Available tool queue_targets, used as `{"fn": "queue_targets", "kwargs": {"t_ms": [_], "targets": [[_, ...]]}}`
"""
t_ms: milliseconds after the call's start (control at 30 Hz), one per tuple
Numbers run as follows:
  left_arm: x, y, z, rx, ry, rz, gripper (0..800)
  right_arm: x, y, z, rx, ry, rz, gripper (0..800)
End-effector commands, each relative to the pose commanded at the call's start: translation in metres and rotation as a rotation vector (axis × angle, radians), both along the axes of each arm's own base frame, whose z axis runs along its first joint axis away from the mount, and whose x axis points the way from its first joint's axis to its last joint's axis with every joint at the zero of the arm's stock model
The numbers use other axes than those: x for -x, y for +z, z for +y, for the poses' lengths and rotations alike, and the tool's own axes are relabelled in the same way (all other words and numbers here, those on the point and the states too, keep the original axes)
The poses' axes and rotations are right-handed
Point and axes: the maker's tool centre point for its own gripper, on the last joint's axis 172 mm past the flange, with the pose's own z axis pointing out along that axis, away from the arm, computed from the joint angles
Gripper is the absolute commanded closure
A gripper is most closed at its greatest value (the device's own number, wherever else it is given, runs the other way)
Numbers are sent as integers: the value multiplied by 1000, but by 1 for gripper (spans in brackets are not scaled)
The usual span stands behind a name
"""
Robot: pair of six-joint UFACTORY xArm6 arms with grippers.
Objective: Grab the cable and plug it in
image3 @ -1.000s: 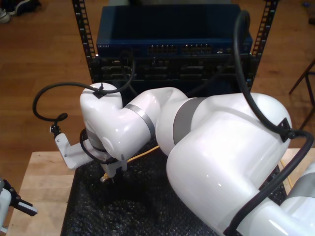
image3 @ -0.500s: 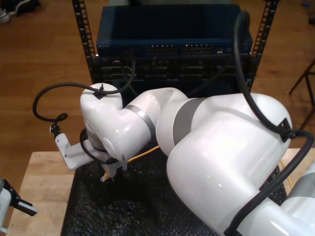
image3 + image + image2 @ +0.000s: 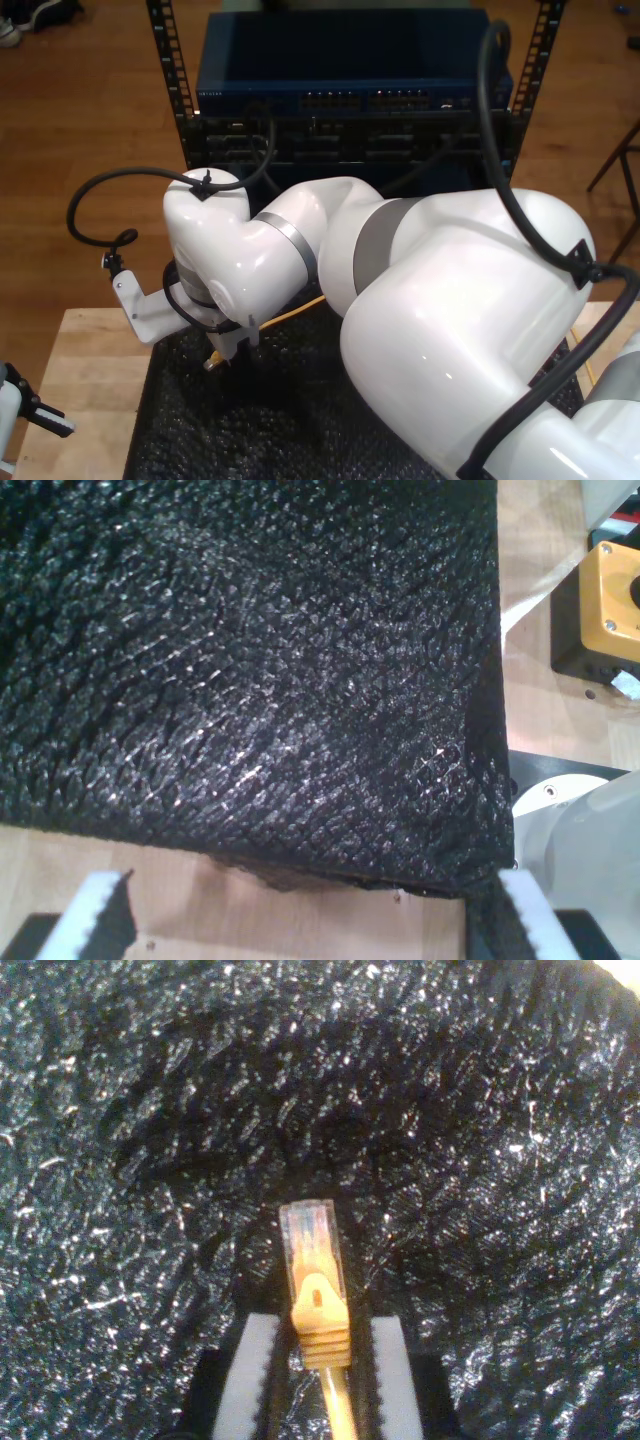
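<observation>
Wooden flooring spreads behind a black equipment rack at the back of the exterior view, holding a dark blue network switch with rows of ports along its front. Nearer the camera, a pale wooden surface carries a black textured foam mat that glints in the light.

A large white arm crosses the exterior view from its right, with thick black hoses clipped along its shells. At its end, over the mat toward the exterior view's left, my second hand points down at the mat. In the second wrist view my second hand is clamped on the cable: the two white pads press the yellow-orange boot from both sides, and the clear plastic connector sticks out past them, above the black mat. In the exterior view a thin stretch of the yellow-orange cable runs from that hand under the white arm, close over the mat.

My first hand hangs near the mat's edge, its two white toothed fingertips set well apart with nothing between them, bare wood below. In its wrist view a yellow box on a black base sits on the wood just beyond the mat. In the exterior view this hand shows at the lower left corner, beside the mat.
</observation>
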Motion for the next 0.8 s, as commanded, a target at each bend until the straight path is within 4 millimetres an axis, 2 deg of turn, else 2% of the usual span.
{"fn": "queue_targets", "kwargs": {"t_ms": [100, 167, 333, 433, 467, 567, 667, 800], "targets": [[1, 0, 0, 0, -1, 2, 0, 2, -1, 1, 8, 17, -11, 756], [0, 0, 0, 1, -1, 1, 0, -1, 1, 0, 6, 22, -23, 778], [0, 1, -1, 3, 0, 1, 0, -4, 21, 2, -20, -3, -41, 797], [-5, 5, -1, 7, 7, -14, 0, -13, 40, -3, -45, -52, -56, 797], [-9, 10, -3, 17, 13, -24, 0, -19, 47, -10, -50, -79, -58, 797], [-18, 19, -13, 65, 29, -50, 0, -34, 67, -47, -41, -175, -47, 797], [-24, 29, -26, 111, 28, -62, 0, -32, 81, -70, -28, -226, -19, 797], [-41, 46, -44, 157, 50, -74, 0, -32, 115, -107, -51, -312, 4, 797]]}}
